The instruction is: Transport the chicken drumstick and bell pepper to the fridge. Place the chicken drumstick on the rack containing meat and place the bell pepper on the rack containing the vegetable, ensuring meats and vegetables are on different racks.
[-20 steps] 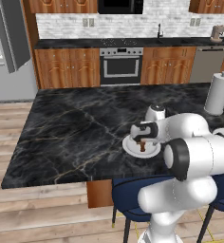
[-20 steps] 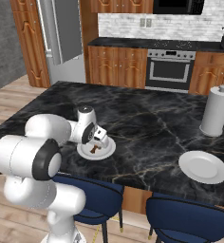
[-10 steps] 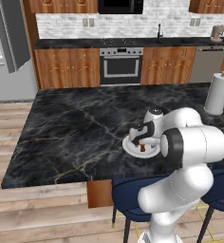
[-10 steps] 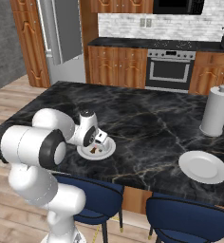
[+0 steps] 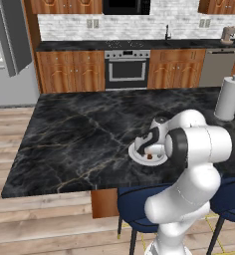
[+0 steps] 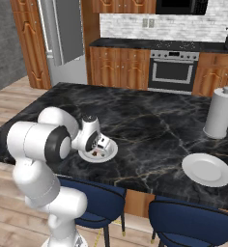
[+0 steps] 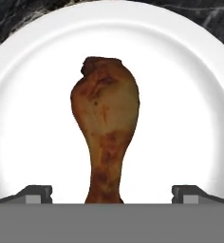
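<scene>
Over the plate (image 7: 199,109), end effector (image 7: 111,192) wide open, straddling chicken drumstick (image 7: 106,123).

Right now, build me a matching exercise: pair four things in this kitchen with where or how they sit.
Things:
1. golden-brown chicken drumstick
2. two-finger gripper
3. tall white paper towel roll
4. empty white round plate

Places or states:
A. upright on the far right of the black marble counter
B. near the counter's front edge, above a blue stool
C. lying on a white plate
D. open, straddling the bone end

Pairs: 1-C, 2-D, 3-A, 4-B
</scene>
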### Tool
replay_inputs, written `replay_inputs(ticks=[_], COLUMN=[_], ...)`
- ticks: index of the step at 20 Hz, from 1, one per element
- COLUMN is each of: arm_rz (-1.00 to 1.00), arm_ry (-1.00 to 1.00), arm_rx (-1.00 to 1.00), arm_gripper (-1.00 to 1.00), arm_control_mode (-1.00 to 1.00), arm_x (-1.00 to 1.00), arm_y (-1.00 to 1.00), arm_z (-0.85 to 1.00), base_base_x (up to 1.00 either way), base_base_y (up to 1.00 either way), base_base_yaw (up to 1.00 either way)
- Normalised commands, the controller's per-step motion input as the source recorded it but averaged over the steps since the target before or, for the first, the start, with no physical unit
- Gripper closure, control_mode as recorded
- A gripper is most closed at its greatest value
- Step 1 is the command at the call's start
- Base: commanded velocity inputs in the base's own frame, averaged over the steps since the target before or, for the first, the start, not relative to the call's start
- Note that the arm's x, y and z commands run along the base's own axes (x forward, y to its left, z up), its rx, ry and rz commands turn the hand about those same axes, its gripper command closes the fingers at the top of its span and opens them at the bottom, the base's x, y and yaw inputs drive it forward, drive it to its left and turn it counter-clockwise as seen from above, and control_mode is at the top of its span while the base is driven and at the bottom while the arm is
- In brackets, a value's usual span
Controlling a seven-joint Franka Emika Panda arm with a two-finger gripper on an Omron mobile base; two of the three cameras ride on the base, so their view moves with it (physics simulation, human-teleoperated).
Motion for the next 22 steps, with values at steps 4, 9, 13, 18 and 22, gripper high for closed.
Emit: replay_inputs(ticks=[4,9,13,18,22], arm_rz=[0.00,0.00,0.00,0.00,0.00], arm_ry=[0.00,0.00,0.00,0.00,0.00], arm_rx=[0.00,0.00,0.00,0.00,0.00], arm_gripper=[-1.00,1.00,1.00,1.00,1.00], arm_control_mode=[-1.00,-1.00,-1.00,-1.00,-1.00], arm_x=[0.10,0.22,0.09,0.09,0.13], arm_y=[0.00,0.00,0.00,0.00,0.00], arm_z=[-0.13,-0.12,-0.19,-0.15,-0.17], base_base_x=[0.00,0.00,0.00,0.00,0.00], base_base_y=[0.00,0.00,0.00,0.00,0.00], base_base_yaw=[0.00,0.00,0.00,0.00,0.00])
